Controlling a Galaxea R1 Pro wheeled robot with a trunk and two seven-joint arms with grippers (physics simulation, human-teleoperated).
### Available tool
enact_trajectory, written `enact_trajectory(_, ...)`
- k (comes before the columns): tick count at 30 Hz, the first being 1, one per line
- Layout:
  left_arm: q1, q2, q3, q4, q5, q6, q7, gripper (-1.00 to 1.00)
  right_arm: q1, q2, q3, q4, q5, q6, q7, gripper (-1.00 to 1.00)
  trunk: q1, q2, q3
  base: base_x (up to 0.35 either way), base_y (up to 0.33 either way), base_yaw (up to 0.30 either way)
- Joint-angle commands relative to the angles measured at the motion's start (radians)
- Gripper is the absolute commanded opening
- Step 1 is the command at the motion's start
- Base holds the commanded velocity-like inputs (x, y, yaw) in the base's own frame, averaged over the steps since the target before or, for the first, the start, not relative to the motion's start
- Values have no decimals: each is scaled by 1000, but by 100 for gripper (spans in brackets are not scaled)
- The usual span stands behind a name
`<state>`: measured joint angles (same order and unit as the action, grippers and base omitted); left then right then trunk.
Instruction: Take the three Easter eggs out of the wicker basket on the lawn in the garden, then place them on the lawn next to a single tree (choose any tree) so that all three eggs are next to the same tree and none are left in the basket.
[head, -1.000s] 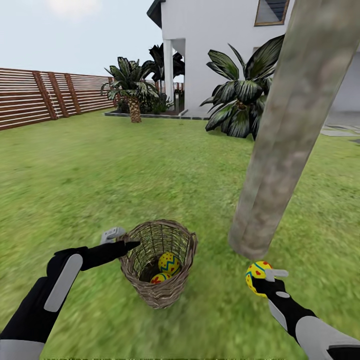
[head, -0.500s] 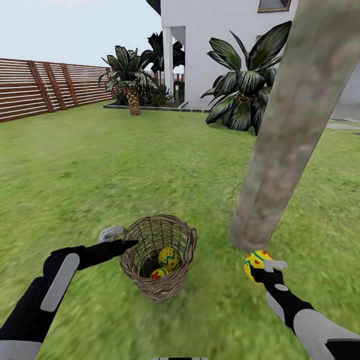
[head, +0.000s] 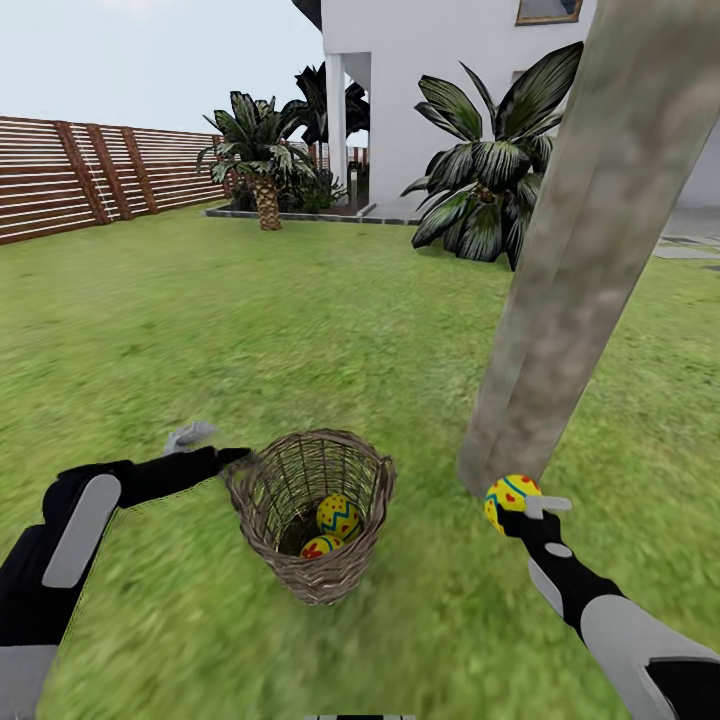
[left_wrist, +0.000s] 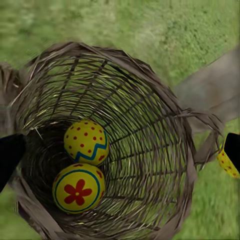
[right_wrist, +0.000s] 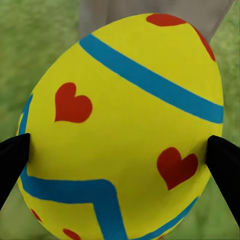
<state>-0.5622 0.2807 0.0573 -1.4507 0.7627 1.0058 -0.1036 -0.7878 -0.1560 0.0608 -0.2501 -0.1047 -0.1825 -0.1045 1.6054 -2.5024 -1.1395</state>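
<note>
The wicker basket (head: 345, 578) stands on the lawn (head: 200, 330) just left of the tree (head: 560, 300). Two Easter eggs lie in it: one with red dots and a blue zigzag (left_wrist: 86, 141), one with a red flower (left_wrist: 78, 188). They also show in the head view, the zigzag egg (head: 339, 517) behind the flower egg (head: 320, 547). My left gripper (head: 222, 444) hovers at the basket's left rim, open, with its fingertips (left_wrist: 10, 155) wide apart. My right gripper (head: 520, 506) is shut on the third egg (right_wrist: 120, 125), yellow with red hearts, held low by the foot of the trunk.
A brown slatted fence (head: 90, 180) runs along the far left. Palms (head: 262, 160) and a broad-leaved plant (head: 490, 180) stand before the white house (head: 430, 60). Open grass stretches left of and behind the basket.
My left arm has drawn back to the left, and the basket's left handle now shows. My right gripper has carried the heart egg closer to the trunk's foot. The head camera tilted slightly at first.
</note>
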Motion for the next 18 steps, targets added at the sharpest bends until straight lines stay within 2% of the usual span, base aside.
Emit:
enact_trajectory(1,-86,120,677,3,61,2,-7,100,-1,0,7,3,-12,-3,-3,-100,0,0,-1,0,0,0)
enact_trajectory(2,-85,116,714,5,59,1,-6,100,-1,-1,7,5,-14,-2,-3,-100,0,0,-1,0,0,0)
enact_trajectory(3,-85,110,735,6,60,1,-6,100,-1,-1,6,7,-14,0,-3,-100,0,0,-1,0,0,0)
enact_trajectory(5,-84,102,752,7,58,1,-5,100,0,-1,6,11,-15,3,-5,-100,0,0,-1,0,0,0)
enact_trajectory(10,-84,100,761,6,65,2,-8,100,1,1,9,63,-16,7,-79,-100,0,0,-1,0,0,0)
enact_trajectory(15,-84,96,756,8,63,1,-7,100,2,-2,10,139,-15,1,-92,-100,0,0,-1,0,0,0)
enact_trajectory(16,-84,90,755,9,63,1,-6,100,2,-3,10,148,-15,0,-92,-100,0,0,-1,0,0,0)
enact_trajectory(18,-84,56,752,8,62,0,-5,100,2,-1,11,157,-13,-1,-91,-100,0,0,-1,0,0,0)
